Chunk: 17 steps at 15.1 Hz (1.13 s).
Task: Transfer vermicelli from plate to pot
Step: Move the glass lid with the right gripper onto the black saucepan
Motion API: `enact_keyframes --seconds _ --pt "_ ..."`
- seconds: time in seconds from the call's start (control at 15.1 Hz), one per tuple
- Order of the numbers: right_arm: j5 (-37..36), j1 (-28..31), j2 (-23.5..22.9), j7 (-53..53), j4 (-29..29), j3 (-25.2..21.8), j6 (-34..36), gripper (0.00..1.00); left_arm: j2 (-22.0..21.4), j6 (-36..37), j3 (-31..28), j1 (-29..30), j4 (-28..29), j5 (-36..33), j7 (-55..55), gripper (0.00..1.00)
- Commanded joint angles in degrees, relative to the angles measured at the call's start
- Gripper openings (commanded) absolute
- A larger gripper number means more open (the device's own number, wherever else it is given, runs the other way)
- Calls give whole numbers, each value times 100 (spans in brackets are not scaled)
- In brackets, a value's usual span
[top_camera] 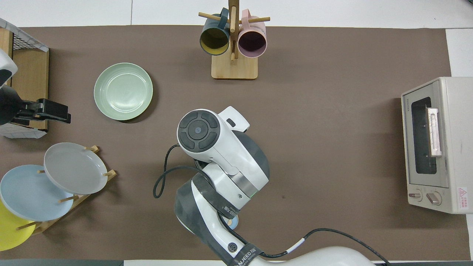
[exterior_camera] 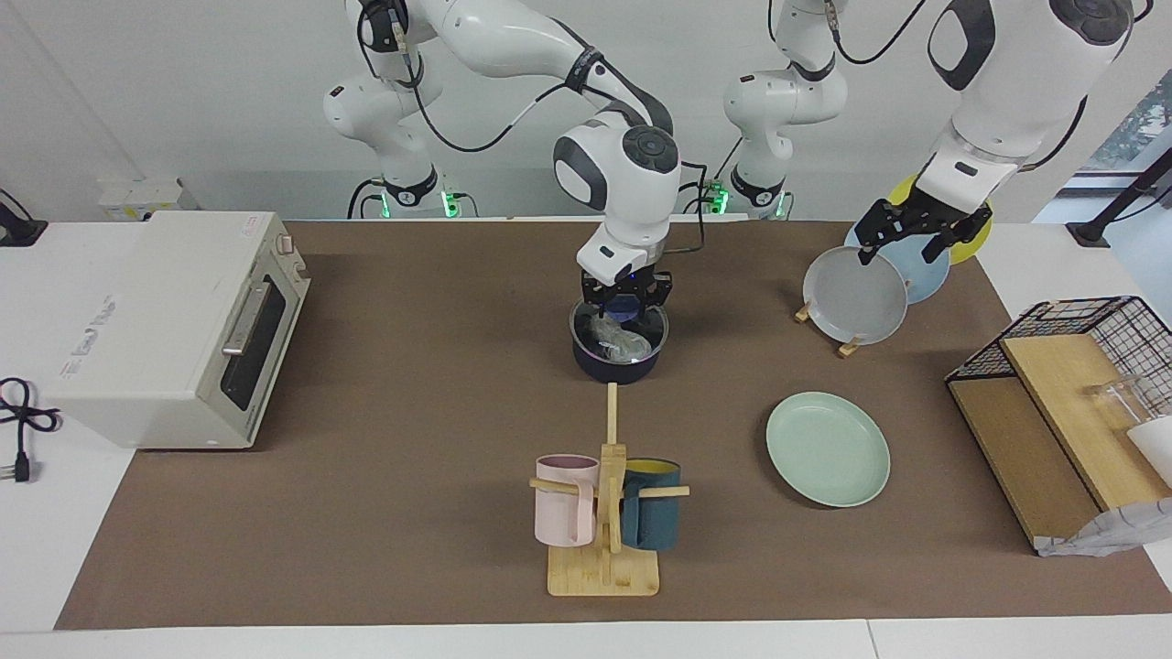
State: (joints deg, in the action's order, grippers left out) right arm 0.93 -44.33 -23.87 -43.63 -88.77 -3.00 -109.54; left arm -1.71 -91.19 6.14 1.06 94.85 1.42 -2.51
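Observation:
The dark navy pot (exterior_camera: 615,368) stands at the middle of the table, near the robots. A round glass lid (exterior_camera: 641,343) lies on its rim, and the vermicelli (exterior_camera: 615,339) shows through the glass as a pale tangle inside. My right gripper (exterior_camera: 625,307) is shut on the lid's blue knob. In the overhead view the right arm hides the pot. The mint-green plate (exterior_camera: 827,448) (top_camera: 123,91) lies bare toward the left arm's end. My left gripper (exterior_camera: 908,240) (top_camera: 66,113) hangs open and holds nothing, near the plate rack.
A wooden rack with grey (exterior_camera: 856,295), light-blue and yellow plates stands near the left arm's base. A mug tree (exterior_camera: 604,513) with pink and teal mugs stands farther from the robots than the pot. A toaster oven (exterior_camera: 174,325) is at the right arm's end, a wire basket (exterior_camera: 1090,366) at the left arm's.

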Motion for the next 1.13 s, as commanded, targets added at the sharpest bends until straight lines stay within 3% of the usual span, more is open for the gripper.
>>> enact_keyframes --seconds 0.0,0.33,0.73,0.8,0.93,1.06 --pt "30 4 57 -137 -79 1 20 47 -146 -13 10 61 139 69 -39 100" --pt "495 83 49 -198 -35 1 -32 47 -146 -13 10 61 139 69 -39 100" --pt "435 48 40 -198 -87 -8 -76 50 -146 -13 10 61 139 69 -39 100" --pt "426 48 49 -198 -114 1 -85 58 -146 -13 10 61 130 69 -39 100" --pt "409 39 49 -207 -105 -8 -77 100 -146 -13 10 61 139 69 -39 100" --pt "269 74 49 -154 -53 -8 -68 100 -146 -13 10 61 139 69 -39 100"
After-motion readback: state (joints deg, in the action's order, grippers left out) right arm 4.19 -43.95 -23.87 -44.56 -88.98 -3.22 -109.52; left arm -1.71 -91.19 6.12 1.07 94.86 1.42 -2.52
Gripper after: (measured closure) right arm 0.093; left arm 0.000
